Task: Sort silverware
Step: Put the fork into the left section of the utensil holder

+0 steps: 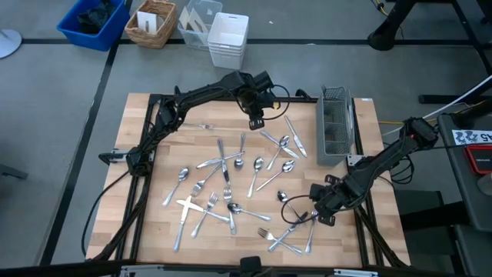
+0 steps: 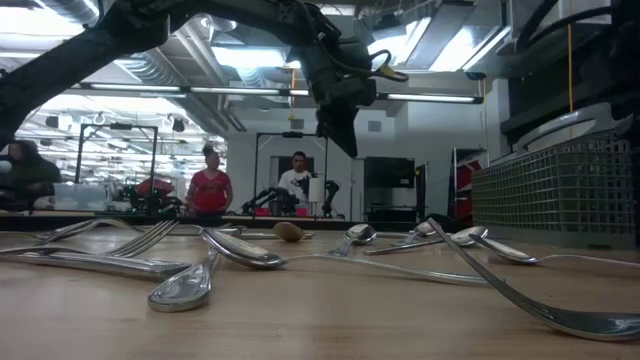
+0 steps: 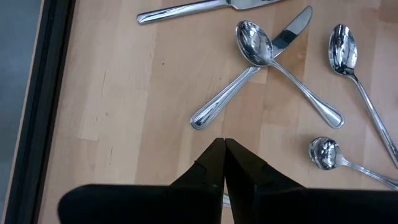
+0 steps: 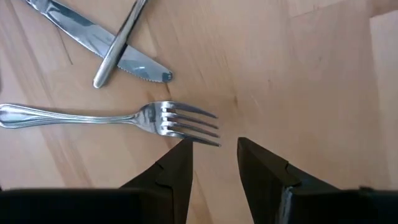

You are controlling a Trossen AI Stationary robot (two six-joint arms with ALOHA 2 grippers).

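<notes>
Fork (image 4: 163, 119) lies just off the right gripper (image 4: 214, 155), at ten o'clock of its parted, empty fingers. Left gripper (image 3: 224, 163) hovers pinched shut, empty, silverware (image 1: 231, 181) scattered across the butcher-block table (image 1: 146, 223).

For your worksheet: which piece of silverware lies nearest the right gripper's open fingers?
The fork, tines almost at the right gripper; the knife lies farther off under another handle.
</notes>
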